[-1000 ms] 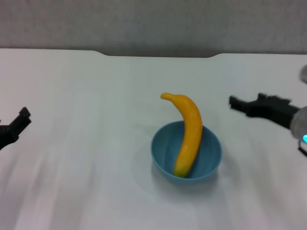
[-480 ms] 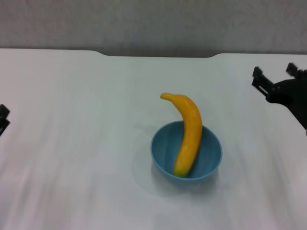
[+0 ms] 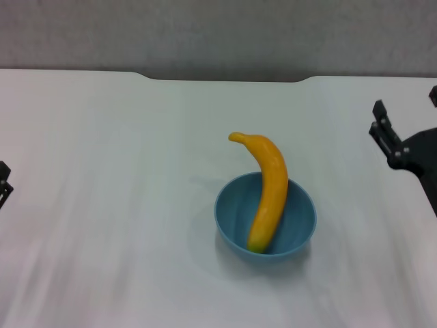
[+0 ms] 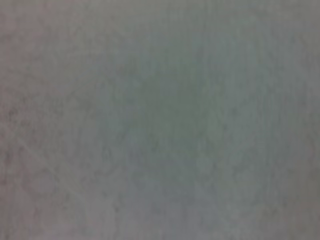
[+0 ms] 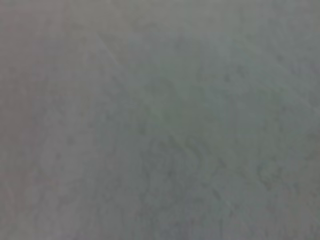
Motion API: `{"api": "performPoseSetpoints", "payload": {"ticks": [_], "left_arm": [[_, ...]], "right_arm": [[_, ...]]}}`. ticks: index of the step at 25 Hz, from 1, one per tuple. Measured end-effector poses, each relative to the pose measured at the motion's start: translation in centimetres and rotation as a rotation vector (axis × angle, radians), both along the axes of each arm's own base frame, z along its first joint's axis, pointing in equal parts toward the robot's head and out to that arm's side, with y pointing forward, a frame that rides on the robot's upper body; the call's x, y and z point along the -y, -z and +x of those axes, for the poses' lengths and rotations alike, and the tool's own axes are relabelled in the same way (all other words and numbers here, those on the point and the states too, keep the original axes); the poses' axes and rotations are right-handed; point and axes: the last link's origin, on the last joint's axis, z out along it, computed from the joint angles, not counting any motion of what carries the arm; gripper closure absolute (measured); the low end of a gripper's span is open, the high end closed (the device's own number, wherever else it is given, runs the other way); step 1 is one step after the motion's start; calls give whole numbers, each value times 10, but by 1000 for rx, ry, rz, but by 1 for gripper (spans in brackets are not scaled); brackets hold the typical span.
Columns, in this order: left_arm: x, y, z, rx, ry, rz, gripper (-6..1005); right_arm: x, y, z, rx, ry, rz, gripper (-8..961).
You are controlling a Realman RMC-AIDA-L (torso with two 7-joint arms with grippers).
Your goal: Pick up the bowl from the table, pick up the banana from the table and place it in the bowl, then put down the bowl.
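Observation:
The light-blue bowl [image 3: 235, 217] stands on the white table [image 3: 102, 137] a little right of centre. The yellow banana [image 3: 270, 184] lies in the bowl with its lower end on the bottom. Its stem end leans out over the far rim. My right gripper [image 3: 405, 102] is open and empty at the right edge of the head view, well apart from the bowl. Only a dark sliver of my left gripper [image 3: 3, 183] shows at the left edge, far from the bowl. Both wrist views show only a blurred grey wall.
The table's far edge has a shallow notch [image 3: 225, 78] behind the bowl. A grey wall [image 3: 218, 34] rises beyond it.
Both arms have drawn back outward from the bowl, the right one to the right edge and the left one almost out of view. The bowl and banana have not moved.

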Motion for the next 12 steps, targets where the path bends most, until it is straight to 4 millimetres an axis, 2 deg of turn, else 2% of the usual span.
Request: {"api": "performPoseSetpoints", "payload": {"ticks": [12], "left_arm": [[-11,14,-9,-103,-79,-64,116]], "right_arm": [[2,6,31,66,8,-41,92]]}}
